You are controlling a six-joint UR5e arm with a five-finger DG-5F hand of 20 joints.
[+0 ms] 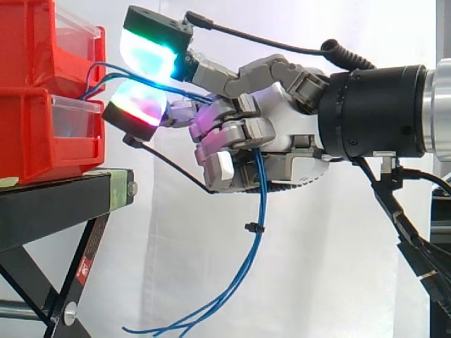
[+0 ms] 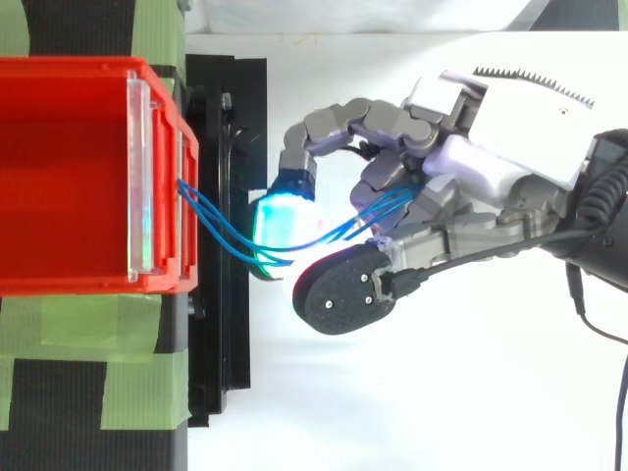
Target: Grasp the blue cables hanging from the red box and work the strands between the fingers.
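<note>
Blue cables leaving the front of the lower red box, running across into the robot hand, gripped among its curled fingers, loose ends hanging below the palm, black stand beneath the boxes

overall: bright, even, diffuse in both views; no hard shadows.
white curtain: close to clipping, 3 to 6 o'clock in side view.
fingertip pads: brightest spots; cyan-green glow at 11 o'clock in side view, washes to white dead centre in top view.
spill: magenta tint on robot hand fingers, side view centre.
red bins: clear front carries a pale glare streak, 9 o'clock in top view.
bench: darkest zone, 8 o'clock in side view.
blue cables: strong contrast on curtain, 6 o'clock.
</note>
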